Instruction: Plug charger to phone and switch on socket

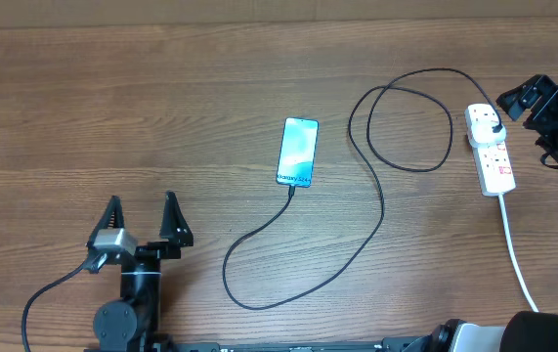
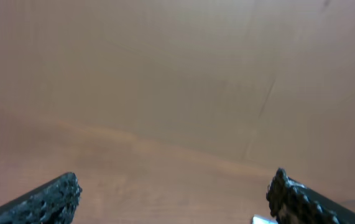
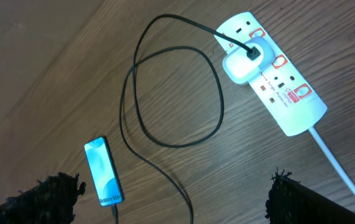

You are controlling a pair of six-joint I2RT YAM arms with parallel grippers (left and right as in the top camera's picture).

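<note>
The phone [image 1: 297, 152] lies mid-table with a glowing blue screen; it also shows in the right wrist view [image 3: 104, 172]. The thin black charger cable [image 1: 376, 205] has its tip in the phone's near end and loops across the table to a white plug [image 1: 491, 125] seated in the white power strip [image 1: 493, 156], which shows in the right wrist view [image 3: 276, 81] with red switches. My right gripper [image 1: 542, 112] is open and empty, raised just right of the strip. My left gripper [image 1: 142, 220] is open and empty at the front left, far from the phone.
The strip's thick white cord [image 1: 515, 256] runs toward the front right edge. The cable's loop [image 3: 171, 93] lies left of the strip. The left wrist view shows the table, a pale wall beyond it and a sliver of the phone.
</note>
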